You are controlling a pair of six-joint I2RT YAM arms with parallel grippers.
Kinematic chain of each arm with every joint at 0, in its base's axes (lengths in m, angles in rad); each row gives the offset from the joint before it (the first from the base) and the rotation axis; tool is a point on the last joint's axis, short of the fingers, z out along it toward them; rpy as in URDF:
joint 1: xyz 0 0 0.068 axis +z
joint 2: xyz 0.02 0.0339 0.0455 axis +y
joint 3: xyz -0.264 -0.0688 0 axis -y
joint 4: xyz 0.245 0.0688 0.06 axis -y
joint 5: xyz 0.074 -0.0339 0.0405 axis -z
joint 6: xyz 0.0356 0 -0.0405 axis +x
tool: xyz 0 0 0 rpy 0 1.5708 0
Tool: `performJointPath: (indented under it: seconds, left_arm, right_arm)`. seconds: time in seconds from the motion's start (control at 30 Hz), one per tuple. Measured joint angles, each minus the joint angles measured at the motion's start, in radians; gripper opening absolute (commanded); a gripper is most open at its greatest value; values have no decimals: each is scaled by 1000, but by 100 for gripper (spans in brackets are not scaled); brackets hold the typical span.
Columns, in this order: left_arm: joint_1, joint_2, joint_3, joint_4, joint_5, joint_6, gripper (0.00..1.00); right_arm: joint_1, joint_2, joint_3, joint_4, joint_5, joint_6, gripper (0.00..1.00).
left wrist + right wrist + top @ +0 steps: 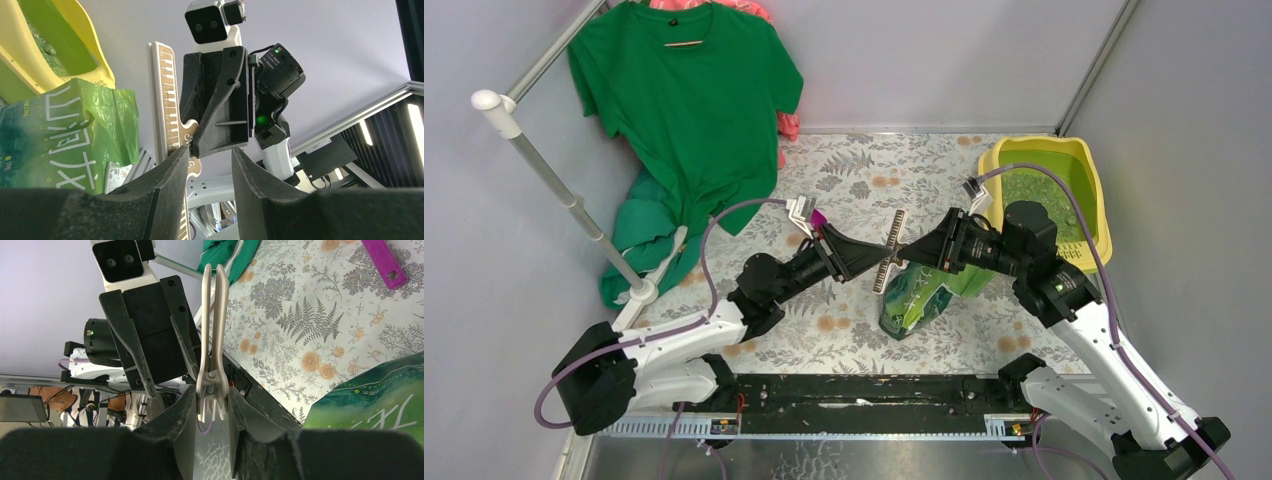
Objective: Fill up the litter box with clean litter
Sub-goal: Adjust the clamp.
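Note:
The yellow litter box (pixel 1095 165) stands at the back right with green clean litter (pixel 1036 190) inside; it also shows in the left wrist view (pixel 20 65). A glossy green bag (pixel 919 292) lies on the table in front of it. My right gripper (pixel 916 254) is shut on the hinge end of a long cream bag clip (pixel 212 330), held above the table. My left gripper (pixel 872 258) is open and faces it closely, with the clip (pixel 165 100) beside its left finger (pixel 170 190), not between the jaws. A purple scoop (pixel 818 217) lies behind my left wrist.
A green T-shirt (pixel 689 100) hangs on a white rack (pixel 554 180) at the back left, with pink cloth behind it. A floral cloth (pixel 864 165) covers the table. A black rail (pixel 864 390) runs along the near edge.

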Motion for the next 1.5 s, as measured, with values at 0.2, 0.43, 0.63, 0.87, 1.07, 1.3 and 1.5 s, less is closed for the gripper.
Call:
performJointPath:
  seconds: [0.2,0.43,0.63,0.87,1.07,1.3,1.5]
  left_arm:
    - [0,-63,0,-97,-19,37,45]
    - [0,-106,0,-179,-44,77,45]
    - [0,-82,5,-182,-44,85,45]
    - [0,-77,5,-193,-51,89,45]
    - [0,-109,0,-253,-62,98,45]
    - [0,-114,0,-288,-60,111,45]
    - [3,-64,0,-206,-17,93,45]
  right_arm:
    - [0,-1,0,2,-2,0,0]
    - [0,-2,0,2,-1,0,0]
    - [0,-2,0,2,-1,2,0]
    - [0,-3,0,-12,0,1,0]
    - [0,-11,0,1,-23,5,0]
    - [0,-16,0,27,-37,16,0]
    - [0,-12,0,27,-38,17,0]
